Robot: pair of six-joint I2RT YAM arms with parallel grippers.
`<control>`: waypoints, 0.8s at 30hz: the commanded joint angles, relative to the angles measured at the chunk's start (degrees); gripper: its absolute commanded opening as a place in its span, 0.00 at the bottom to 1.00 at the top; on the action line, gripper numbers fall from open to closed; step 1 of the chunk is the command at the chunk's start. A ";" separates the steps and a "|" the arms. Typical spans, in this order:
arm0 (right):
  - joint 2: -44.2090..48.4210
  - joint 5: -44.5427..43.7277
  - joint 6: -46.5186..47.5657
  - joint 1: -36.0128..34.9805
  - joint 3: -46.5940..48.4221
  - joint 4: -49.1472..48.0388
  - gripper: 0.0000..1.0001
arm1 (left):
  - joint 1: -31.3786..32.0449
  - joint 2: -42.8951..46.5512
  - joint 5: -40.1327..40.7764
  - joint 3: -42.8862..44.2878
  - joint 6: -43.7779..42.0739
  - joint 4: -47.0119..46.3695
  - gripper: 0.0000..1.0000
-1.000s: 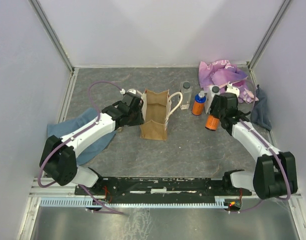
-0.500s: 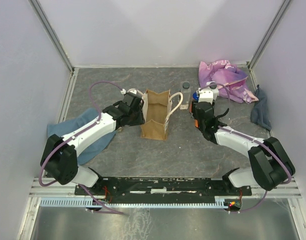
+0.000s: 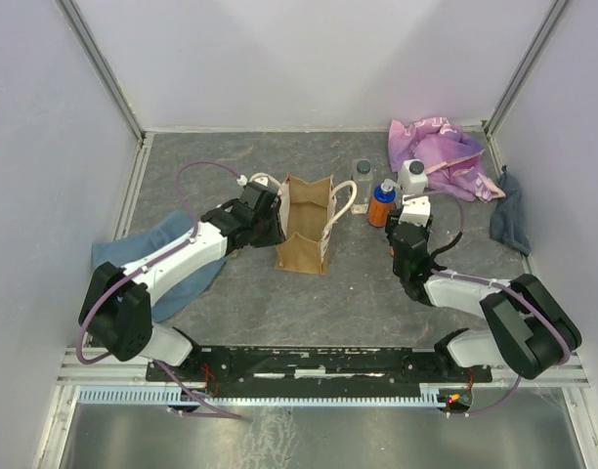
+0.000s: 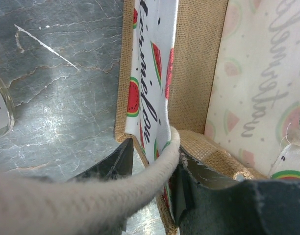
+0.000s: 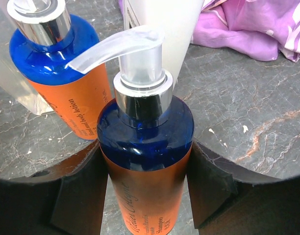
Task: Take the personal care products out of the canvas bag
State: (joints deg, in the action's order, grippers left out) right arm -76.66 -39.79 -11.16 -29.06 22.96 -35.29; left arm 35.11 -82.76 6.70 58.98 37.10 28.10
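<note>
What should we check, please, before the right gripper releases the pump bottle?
1. Grip: right gripper shut on pump bottle: ok.
2. Bottle looks upright: ok.
3. Base resting on table: cannot tell, hidden.
4. Clear of other orange bottle: cannot tell, very close.
5. Bag steadied: left gripper part open around bag's side wall: ok.

The canvas bag (image 3: 304, 233) stands open mid-frame, the left gripper (image 3: 273, 217) against its left side. To its right stand a clear bottle (image 3: 363, 172), an orange bottle (image 3: 381, 206) and a white bottle (image 3: 411, 176), with the right gripper (image 3: 405, 223) just below them.
</note>
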 commanded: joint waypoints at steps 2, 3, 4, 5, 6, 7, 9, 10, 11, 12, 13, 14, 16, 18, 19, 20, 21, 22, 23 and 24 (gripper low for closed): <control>-0.14 -3.10 2.43 -0.26 -1.69 -16.43 0.01 | 0.04 0.10 -1.27 -1.72 -3.00 1.17 0.42; -0.42 -3.40 2.94 -0.26 -2.42 -18.72 0.01 | 0.09 0.26 -1.21 -1.77 -3.04 1.21 0.42; -0.94 -3.49 3.60 -0.25 -2.96 -21.03 0.01 | 0.11 0.47 -1.17 -1.92 -3.08 1.24 0.42; -1.49 -3.77 3.76 -0.28 -3.40 -22.72 0.01 | 0.04 0.54 -1.16 -2.01 -3.07 1.21 0.42; -1.99 -3.87 3.84 -0.29 -3.59 -24.02 0.01 | 0.02 0.62 -1.31 -2.10 -3.05 1.23 0.42; -2.42 -3.80 4.04 -0.22 -3.62 -24.94 0.01 | 0.04 0.64 -1.40 -2.11 -3.01 1.22 0.42; -2.63 -2.96 4.31 -0.25 -3.82 -25.61 0.01 | 0.04 0.73 -1.49 -2.10 -3.01 1.33 0.42; -2.24 -2.93 3.31 -0.21 -3.80 -24.74 0.01 | 0.07 0.83 -1.51 -2.09 -3.00 1.34 0.42; -1.62 -2.67 2.67 -0.26 -3.80 -23.38 0.05 | 0.05 1.05 -1.37 -2.16 -3.00 1.48 0.42; -0.91 -2.17 2.24 -0.24 -3.80 -21.82 0.11 | -0.02 1.25 -1.31 -2.13 -3.00 1.46 0.42; -0.04 -1.42 1.83 -0.28 -3.90 -20.18 0.20 | 0.00 1.42 -1.19 -2.26 -3.00 1.50 0.42; 0.83 -0.87 1.53 -0.22 -3.96 -18.74 0.30 | 0.04 1.62 -1.12 -2.35 -3.00 1.44 0.42; 2.46 -0.59 0.61 -0.24 -4.53 -17.05 0.40 | 0.04 1.65 -1.12 -2.46 -3.00 1.46 0.42; 4.27 -0.22 -0.41 -0.25 -5.84 -16.22 0.46 | 0.11 1.49 -1.21 -2.55 -3.01 1.42 0.42; 5.73 -0.33 -0.89 -0.23 -6.29 -15.37 0.48 | 0.12 1.47 -1.27 -2.63 -3.00 1.29 0.42; 6.73 -0.23 -1.43 -0.24 -6.61 -14.32 0.50 | 0.03 1.46 -1.39 -2.77 -3.00 1.20 0.42; 7.64 0.08 -1.75 -0.28 -6.81 -13.08 0.52 | 0.04 1.50 -1.41 -2.87 -3.00 1.06 0.42; 8.59 0.47 -2.02 -0.26 -6.99 -12.04 0.53 | 0.02 1.48 -1.47 -2.97 -3.00 0.98 0.42; 9.31 0.84 -2.41 -0.25 -7.17 -10.88 0.55 | 0.03 1.46 -1.51 -3.08 -3.01 0.84 0.42; 9.99 1.09 -2.83 -0.27 -7.22 -9.63 0.56 | 0.04 1.58 -1.60 -3.20 -2.93 0.67 0.42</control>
State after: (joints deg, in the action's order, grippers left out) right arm -70.78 -39.62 -11.73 -29.15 15.25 -44.49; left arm 35.09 -81.80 5.85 57.60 37.10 27.05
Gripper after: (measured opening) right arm 0.638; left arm 0.421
